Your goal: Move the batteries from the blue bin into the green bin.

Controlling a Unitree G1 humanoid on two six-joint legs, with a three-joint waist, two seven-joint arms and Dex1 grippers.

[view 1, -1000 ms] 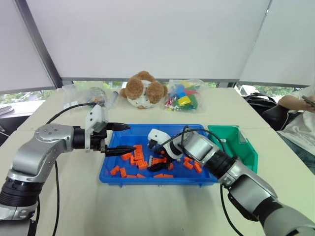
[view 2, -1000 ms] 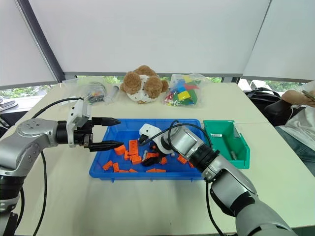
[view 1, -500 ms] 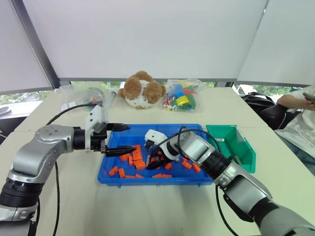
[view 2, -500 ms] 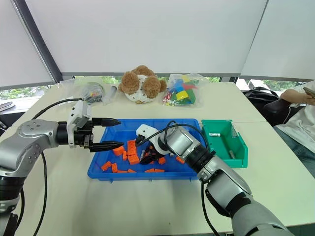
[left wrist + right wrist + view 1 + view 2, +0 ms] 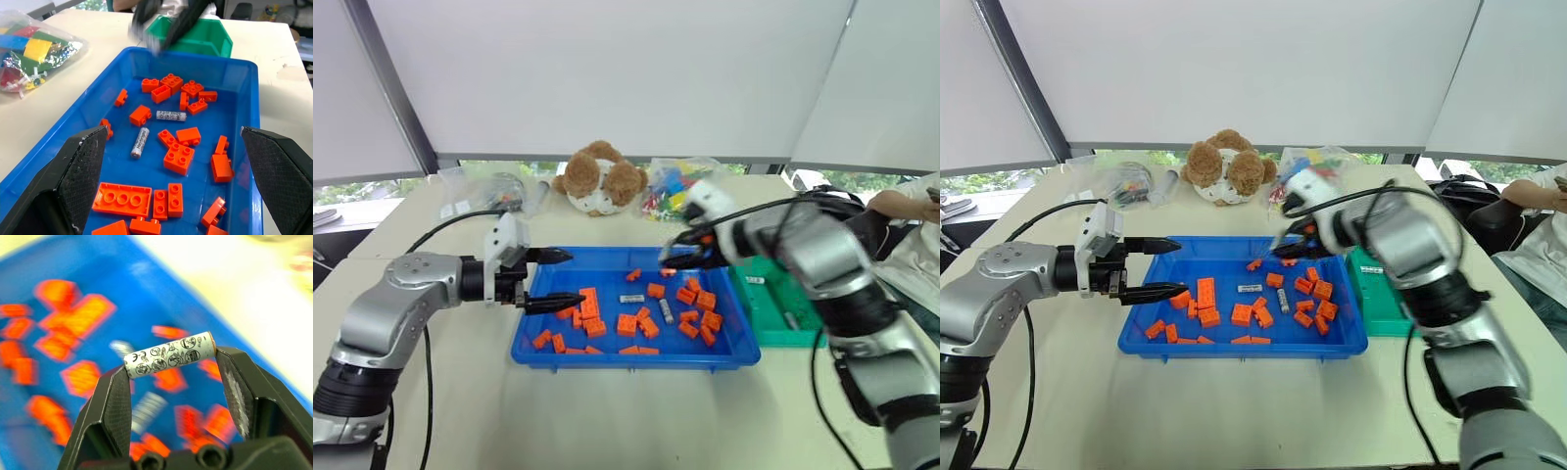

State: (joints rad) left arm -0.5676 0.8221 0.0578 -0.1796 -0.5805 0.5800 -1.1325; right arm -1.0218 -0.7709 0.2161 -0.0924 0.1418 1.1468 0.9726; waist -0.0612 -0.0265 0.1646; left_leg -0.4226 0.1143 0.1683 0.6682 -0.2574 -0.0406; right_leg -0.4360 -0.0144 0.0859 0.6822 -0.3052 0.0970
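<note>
teddy bear (image 5: 598,176), bag of coloured toys (image 5: 674,191), orange bricks (image 5: 628,324)

right gripper (image 5: 677,257) is smeared w/ motion blur over the far right of the blue bin (image 5: 540,354), so its fingers can't be made out in the head views. in the right wrist view the orange bricks (image 5: 80,378) and two batteries (image 5: 148,409) under it are blurred streaks, print unreadable. green bin (image 5: 773,323) is partly hidden behind the right arm; contents too small to tell, maybe one grey cylinder. person (image 5: 909,227) at the far right is cut off by the edge. clear bag (image 5: 489,194) at far left: contents too small to tell. left gripper (image 5: 166,186) finger bases are cut off in its wrist view.
</note>
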